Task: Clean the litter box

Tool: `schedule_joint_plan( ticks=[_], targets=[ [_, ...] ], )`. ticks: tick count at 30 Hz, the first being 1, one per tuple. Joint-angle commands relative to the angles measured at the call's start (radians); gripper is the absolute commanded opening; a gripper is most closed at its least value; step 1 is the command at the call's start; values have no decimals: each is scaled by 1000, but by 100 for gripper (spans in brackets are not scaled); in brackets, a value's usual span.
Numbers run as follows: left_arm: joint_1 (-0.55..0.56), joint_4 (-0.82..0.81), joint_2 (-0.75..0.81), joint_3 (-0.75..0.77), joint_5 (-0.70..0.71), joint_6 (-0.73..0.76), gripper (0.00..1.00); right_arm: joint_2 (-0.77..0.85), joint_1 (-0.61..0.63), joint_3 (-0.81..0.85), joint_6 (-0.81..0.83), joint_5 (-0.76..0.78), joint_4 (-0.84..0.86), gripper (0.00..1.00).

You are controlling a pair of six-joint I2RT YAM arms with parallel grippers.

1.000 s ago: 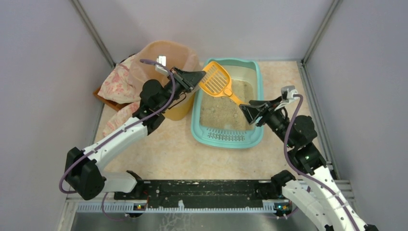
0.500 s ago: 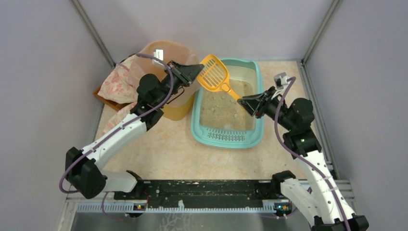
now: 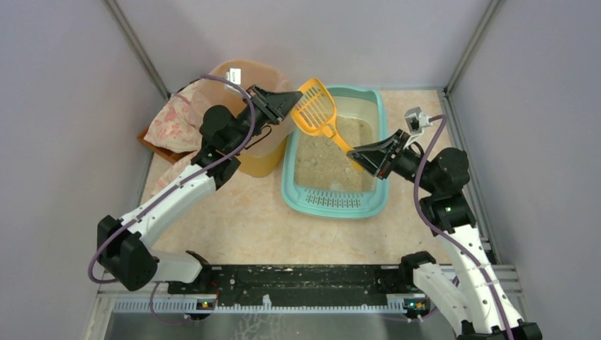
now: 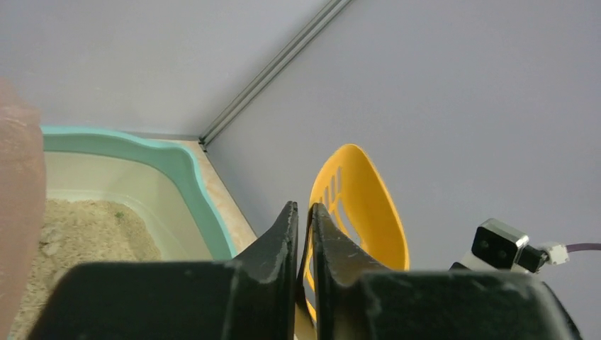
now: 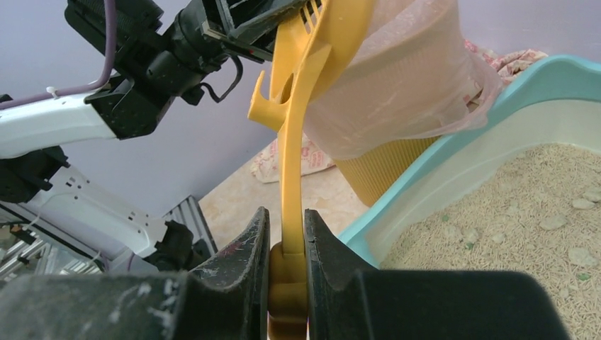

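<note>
1 box (image 3: 334, 202): teal, sandy litter, far-mid table, betw. arms.
Scoop (image 3: 316, 112): yellow, over box's far-left corner, by bin.
R gripper (image 3: 358, 151): clamped on scoop handle.
L gripper (image 3: 295, 100): opening around scoop rim.
Bin (image 3: 264, 161): left of box, peach liner.

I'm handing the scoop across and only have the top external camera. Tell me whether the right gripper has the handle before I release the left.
Observer: In the right wrist view, the right gripper is shut on the scoop, clamping the handle on both flat sides.
Operator: Report the left's hold.
Observer: In the left wrist view, the left gripper is opening around the thin rim of the scoop's head.
Operator: Describe the litter below.
Observer: The right wrist view shows pale clumps lying on the litter inside the litter box.
</note>
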State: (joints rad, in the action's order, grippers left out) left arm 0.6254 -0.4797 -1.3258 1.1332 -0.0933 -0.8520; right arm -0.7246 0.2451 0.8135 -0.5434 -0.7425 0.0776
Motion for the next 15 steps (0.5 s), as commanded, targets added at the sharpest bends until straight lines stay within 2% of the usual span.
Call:
schedule_joint_plan(
  ticks=[1, 2, 3, 4, 6, 11, 14, 15],
  targets=[
    [27, 2, -30, 52, -123, 41, 35, 9, 15, 49, 5, -94, 32, 0],
    [24, 29, -36, 76, -151, 92, 48, 7, 14, 60, 3, -103, 27, 0],
    [15, 78, -45, 117, -198, 148, 56, 4, 14, 70, 3, -117, 22, 0],
    [-1, 134, -58, 162, -279, 205, 61, 4, 14, 80, 3, -128, 13, 0],
    [-26, 229, -84, 246, -408, 285, 64, 6, 14, 96, 10, -149, -11, 0],
    [-59, 282, -93, 282, -652, 352, 60, 16, 14, 131, 45, -168, -76, 0],
    [-63, 333, -84, 281, -711, 397, 48, 16, 14, 140, 51, -172, -119, 0],
    [-64, 355, -79, 281, -727, 414, 40, 13, 14, 145, 51, -175, -125, 0]
  ],
)
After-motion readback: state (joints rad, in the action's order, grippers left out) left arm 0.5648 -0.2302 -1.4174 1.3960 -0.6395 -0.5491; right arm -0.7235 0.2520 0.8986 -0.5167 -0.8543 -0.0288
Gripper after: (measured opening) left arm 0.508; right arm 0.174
